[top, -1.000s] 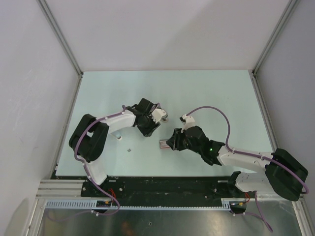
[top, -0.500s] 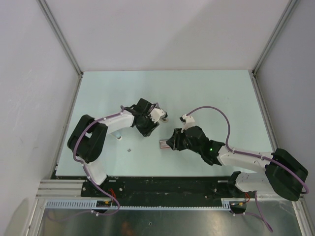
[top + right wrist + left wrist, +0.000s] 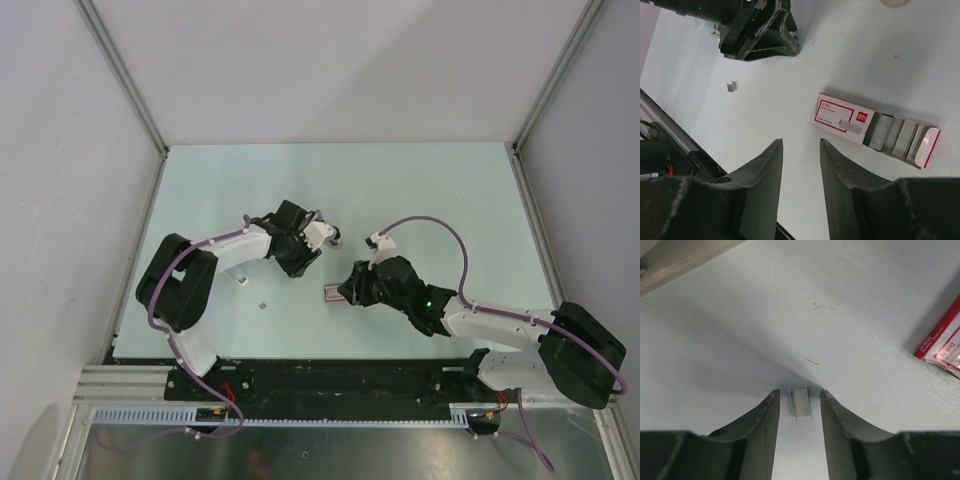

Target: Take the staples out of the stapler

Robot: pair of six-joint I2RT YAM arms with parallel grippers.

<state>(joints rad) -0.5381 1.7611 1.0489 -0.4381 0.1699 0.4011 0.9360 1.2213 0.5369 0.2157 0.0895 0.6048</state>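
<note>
While the left gripper (image 3: pixel 799 392) reaches down to the pale table (image 3: pixel 430 190) left of centre, its two dark fingers (image 3: pixel 757 430) stand moderately apart, with a short staple strip (image 3: pixel 801 405) lying flat on the surface in the gap. A sliver of table shows on either side of the strip, so neither finger touches it and nothing is gripped. At the right edge of the left wrist view a corner of a red-and-white staple box (image 3: pixel 941 342) shows, near those fingers but apart from them. Seen from the right wrist, the box's printed sleeve (image 3: pixel 840 116) lies flat and a tray (image 3: pixel 929 145) is slid partway out of its right end, holding several grey staple strips (image 3: pixel 892 134) side by side. One loose strip (image 3: pixel 850 125) rests on top of the sleeve. The right gripper (image 3: pixel 800 145) hovers above the table near the box, its fingers parted by a narrow gap with only bare table between them, holding nothing. A tiny grey bit (image 3: pixel 731 86), too small to identify, lies alone on the table, well apart from the box and nearer the left gripper. From overhead the box sits just off the right gripper's tip, between the two arms. Where the stapler is cannot be told from these views.
</note>
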